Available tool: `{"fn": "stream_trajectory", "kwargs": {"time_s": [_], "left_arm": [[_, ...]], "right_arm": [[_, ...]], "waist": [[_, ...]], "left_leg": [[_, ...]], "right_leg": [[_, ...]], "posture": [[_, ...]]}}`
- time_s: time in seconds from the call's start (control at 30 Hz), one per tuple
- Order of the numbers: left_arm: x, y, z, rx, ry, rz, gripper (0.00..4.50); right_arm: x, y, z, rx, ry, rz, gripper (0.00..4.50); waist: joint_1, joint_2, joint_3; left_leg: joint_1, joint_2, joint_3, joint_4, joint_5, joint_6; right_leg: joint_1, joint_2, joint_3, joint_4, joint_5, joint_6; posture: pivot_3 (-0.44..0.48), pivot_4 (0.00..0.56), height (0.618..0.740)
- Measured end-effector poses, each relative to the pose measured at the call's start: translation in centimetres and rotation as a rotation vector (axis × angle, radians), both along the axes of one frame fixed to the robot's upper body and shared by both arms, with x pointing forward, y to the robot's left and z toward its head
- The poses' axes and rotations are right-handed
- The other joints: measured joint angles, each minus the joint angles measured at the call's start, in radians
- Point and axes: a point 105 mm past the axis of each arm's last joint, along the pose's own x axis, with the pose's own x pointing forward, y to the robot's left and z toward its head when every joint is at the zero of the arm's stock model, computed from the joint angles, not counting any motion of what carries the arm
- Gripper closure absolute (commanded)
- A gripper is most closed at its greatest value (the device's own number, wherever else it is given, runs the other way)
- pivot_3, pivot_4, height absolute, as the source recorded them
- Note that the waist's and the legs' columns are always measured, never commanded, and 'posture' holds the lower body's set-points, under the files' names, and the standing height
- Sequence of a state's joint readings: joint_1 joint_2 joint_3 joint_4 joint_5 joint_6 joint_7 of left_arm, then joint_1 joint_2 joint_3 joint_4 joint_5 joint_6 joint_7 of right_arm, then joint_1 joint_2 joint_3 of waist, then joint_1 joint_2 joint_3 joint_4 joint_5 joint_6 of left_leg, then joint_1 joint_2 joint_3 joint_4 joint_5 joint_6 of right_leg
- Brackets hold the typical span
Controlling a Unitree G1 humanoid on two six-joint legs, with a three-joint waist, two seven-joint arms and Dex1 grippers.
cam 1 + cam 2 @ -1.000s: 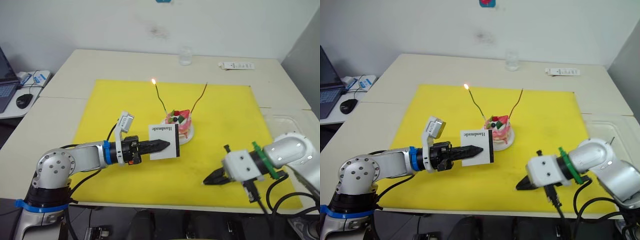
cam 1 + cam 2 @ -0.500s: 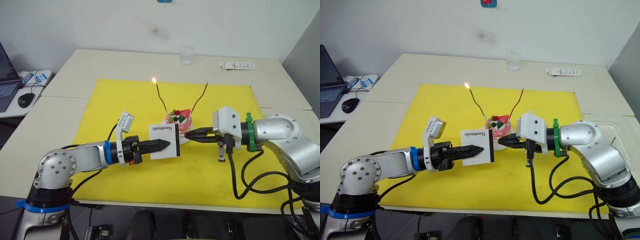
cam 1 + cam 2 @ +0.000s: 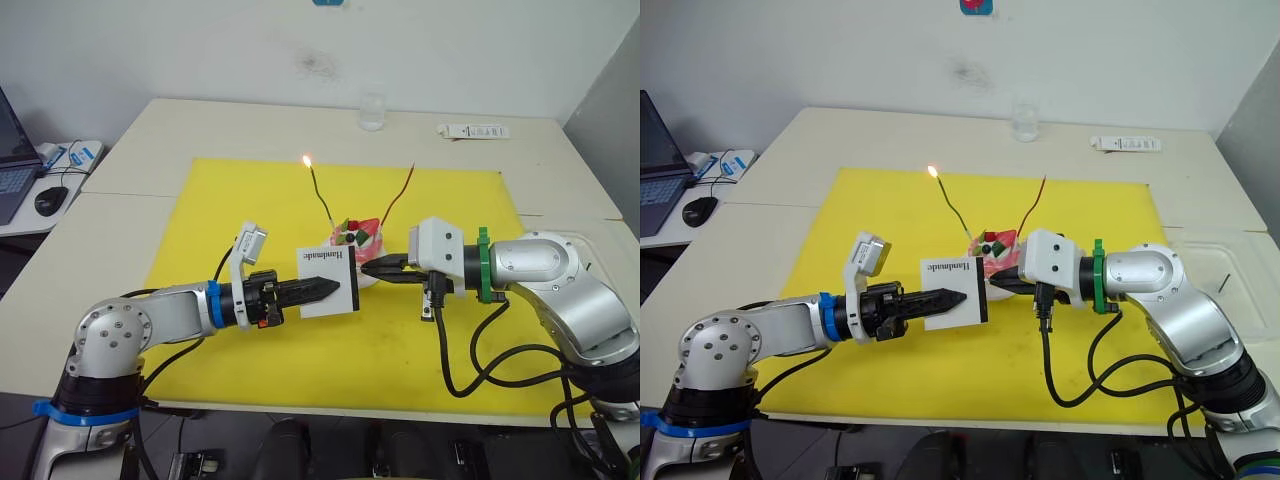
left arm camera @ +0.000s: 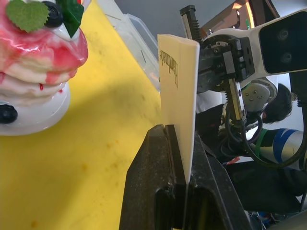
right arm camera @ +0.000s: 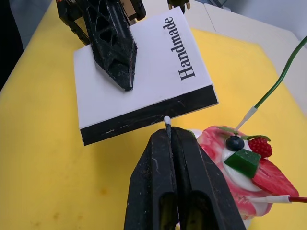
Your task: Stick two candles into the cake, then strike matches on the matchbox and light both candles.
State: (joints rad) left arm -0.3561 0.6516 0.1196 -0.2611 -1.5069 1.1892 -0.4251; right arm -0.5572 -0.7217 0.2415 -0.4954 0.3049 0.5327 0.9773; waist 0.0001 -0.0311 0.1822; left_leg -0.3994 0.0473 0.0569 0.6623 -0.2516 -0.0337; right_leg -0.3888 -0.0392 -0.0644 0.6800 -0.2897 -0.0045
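Two grippers meet just in front of the cake [image 3: 357, 240] in the head view. The left gripper [image 3: 325, 290] is clamped on the matchbox [image 3: 328, 282], held upright above the yellow mat [image 3: 250, 210]. The right gripper [image 3: 372, 269] reaches in from the other side. Both candles stand in the cake: the green candle [image 3: 321, 196] carries a flame, while the red candle [image 3: 398, 194] is unlit. Open mat lies on both sides and toward the far edge.

From the left wrist, the box shows edge-on between the fingers [image 4: 153, 182], with the cake beside it.

From the right wrist, the closed fingers [image 5: 158, 177] pinch a match [image 5: 167, 125], its pale tip at the box's black strip [image 5: 148, 115].
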Motion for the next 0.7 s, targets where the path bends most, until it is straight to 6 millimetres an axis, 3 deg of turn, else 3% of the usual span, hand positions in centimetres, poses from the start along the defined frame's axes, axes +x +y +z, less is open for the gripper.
{"fn": "stream_trajectory", "kwargs": {"time_s": [0.7], "left_arm": [[-0.03,0.04,-0.12,0.001,0.004,0.0,4.5]], "right_arm": [[-0.04,0.12,0.3,0.006,-0.022,0.011,4.48]], "waist": [[0.0,0.0,0.0]], "left_leg": [[0.0,0.0,0.0,0.0,0.0,0.0]], "right_leg": [[0.0,0.0,0.0,0.0,0.0,0.0]], "posture": [[0.0,0.15,0.74]]}}
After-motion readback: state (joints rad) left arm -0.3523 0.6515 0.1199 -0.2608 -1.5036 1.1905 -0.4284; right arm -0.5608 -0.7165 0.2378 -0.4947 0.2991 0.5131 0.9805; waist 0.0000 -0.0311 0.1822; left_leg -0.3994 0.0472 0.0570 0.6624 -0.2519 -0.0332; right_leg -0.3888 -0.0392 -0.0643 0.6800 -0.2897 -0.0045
